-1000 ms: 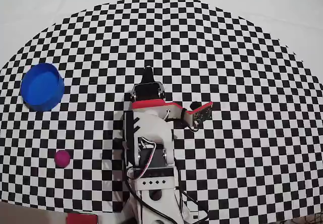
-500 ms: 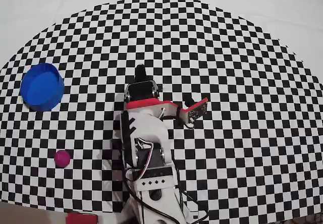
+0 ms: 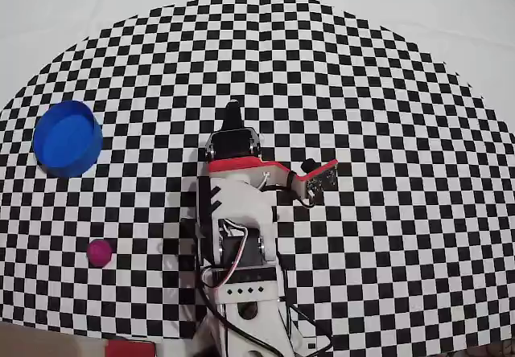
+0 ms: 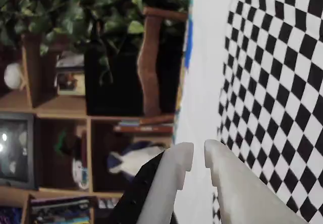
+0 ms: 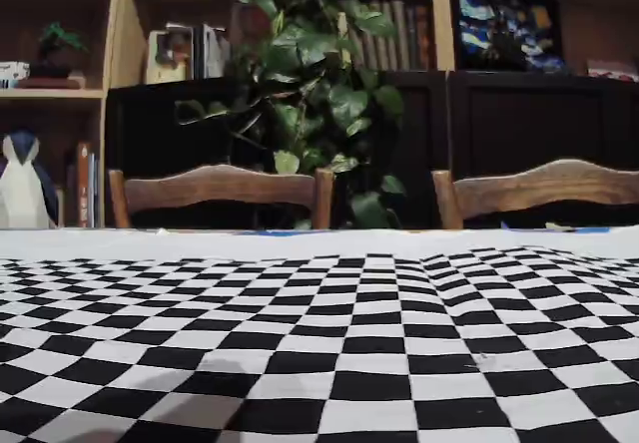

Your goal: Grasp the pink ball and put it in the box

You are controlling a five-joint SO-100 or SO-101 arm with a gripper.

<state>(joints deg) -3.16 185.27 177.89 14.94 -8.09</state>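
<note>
The gripper [image 4: 198, 159], fingers slightly parted and empty, points away; pink ball [image 3: 100, 252] and box [image 3: 67, 138] sit unobstructed on the checkered cloth [image 3: 386, 92].

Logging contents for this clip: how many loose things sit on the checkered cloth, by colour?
Pink: 1, the pink ball
Blue: 1, the box
Red: 1, a flat red object cut off at the bottom edge of the overhead view, just off the checkers
Total: 3

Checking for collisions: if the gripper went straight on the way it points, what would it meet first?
Nothing nearby: the gripper points up the overhead view over bare checkered cloth; ball and box lie off left.
</note>
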